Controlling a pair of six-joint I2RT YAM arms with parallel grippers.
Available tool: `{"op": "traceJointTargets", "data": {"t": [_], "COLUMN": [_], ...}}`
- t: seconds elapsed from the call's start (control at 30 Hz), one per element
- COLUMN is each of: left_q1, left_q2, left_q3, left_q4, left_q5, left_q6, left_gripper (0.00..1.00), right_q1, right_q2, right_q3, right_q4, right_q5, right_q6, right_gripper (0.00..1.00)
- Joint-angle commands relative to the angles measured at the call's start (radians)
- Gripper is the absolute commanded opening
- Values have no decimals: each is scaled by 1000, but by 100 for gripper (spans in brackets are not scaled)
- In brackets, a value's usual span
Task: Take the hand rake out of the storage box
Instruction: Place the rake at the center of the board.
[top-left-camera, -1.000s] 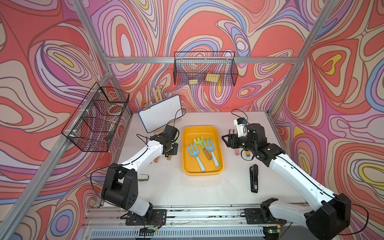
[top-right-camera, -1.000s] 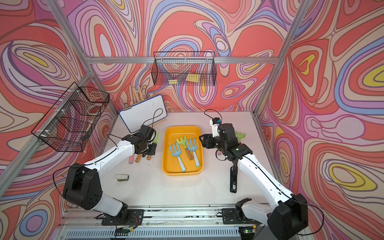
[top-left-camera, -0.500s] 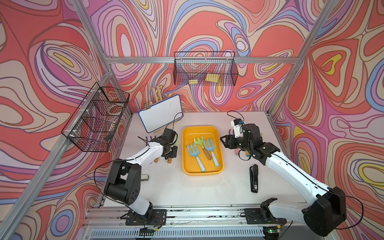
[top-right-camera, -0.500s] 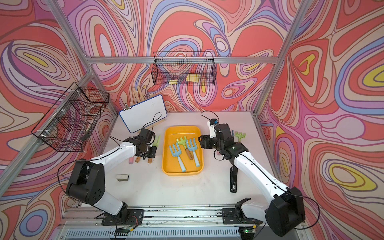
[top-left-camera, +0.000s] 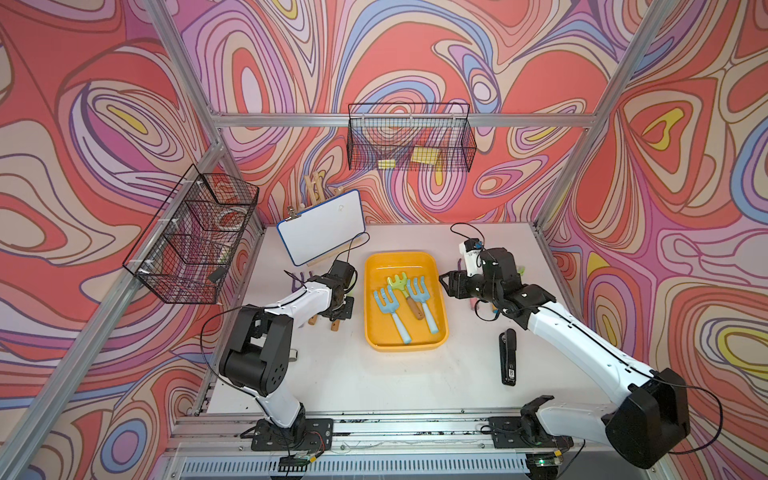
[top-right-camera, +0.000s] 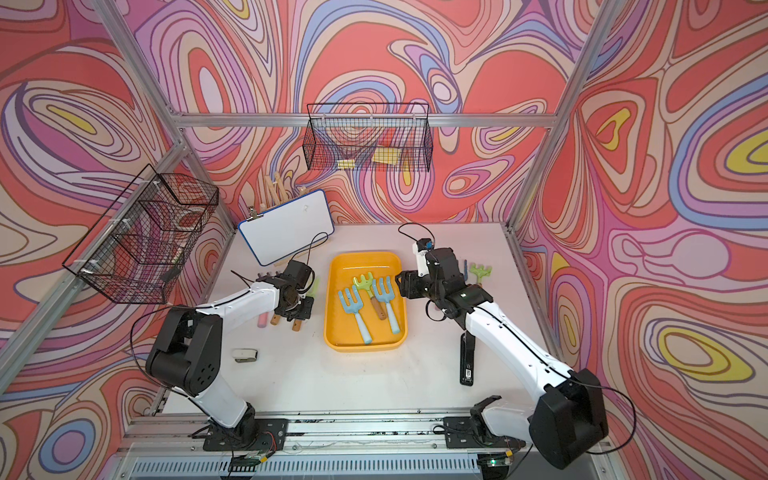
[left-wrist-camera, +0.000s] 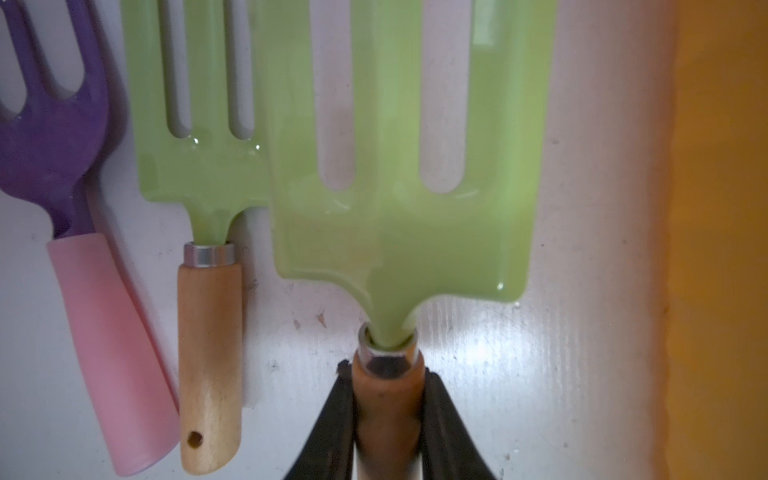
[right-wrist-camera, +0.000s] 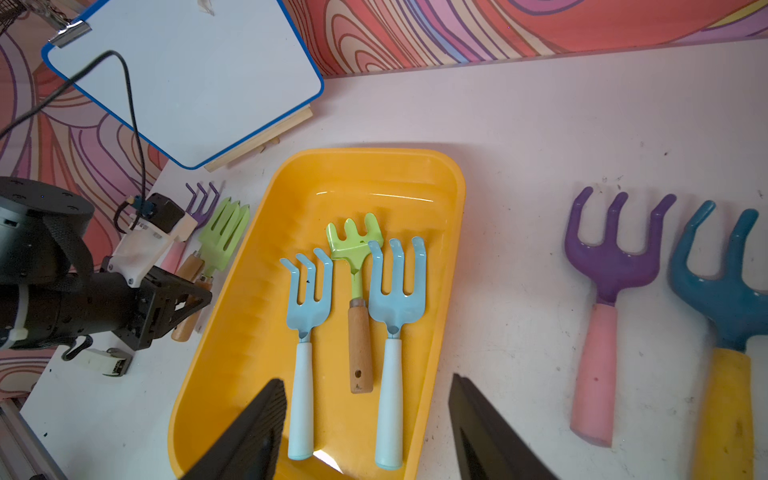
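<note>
On the white tabletop (top-left-camera: 374, 382), the left gripper (left-wrist-camera: 386, 399) is clenching a pale-green, wooden-handled hand rake (left-wrist-camera: 395, 208). The right gripper (right-wrist-camera: 366, 378) is hanging released, with the shallow yellow-orange plastic storage box (right-wrist-camera: 453, 199) just ahead of it.

Gripped rake (left-wrist-camera: 399, 187) — handle end off-frame

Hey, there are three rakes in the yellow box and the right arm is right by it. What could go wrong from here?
One: in the yellow box, the green rake lies tight between two blue rakes, so the open right pincer could catch or drag a neighbour.
Two: the left pincer grips a green fork just beside a second green fork and a purple fork; setting it down could knock them.
</note>
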Motion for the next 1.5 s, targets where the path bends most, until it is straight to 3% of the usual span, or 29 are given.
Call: {"op": "traceJointTargets", "data": {"t": [0.0, 1.03, 1.33, 1.47], "left_q1": [4, 27, 49, 54], "left_q2": [18, 109, 131, 142], "left_q3": [30, 79, 105, 116], "left_q4": [-21, -32, -37, -44], "left_q5": [-20, -78, -76, -68], "left_q6": [14, 20, 25, 26], "left_gripper": [12, 15, 20, 28], "right_q1": [8, 13, 17, 18], "right_q2": [7, -5, -1, 4], "right_q3": [5, 4, 6, 8], "right_q4": [13, 4, 5, 6], "right_q5": [17, 33, 37, 34], "right_q6": [-10, -15, -14, -14], "right_gripper": [67, 67, 68, 68]}}
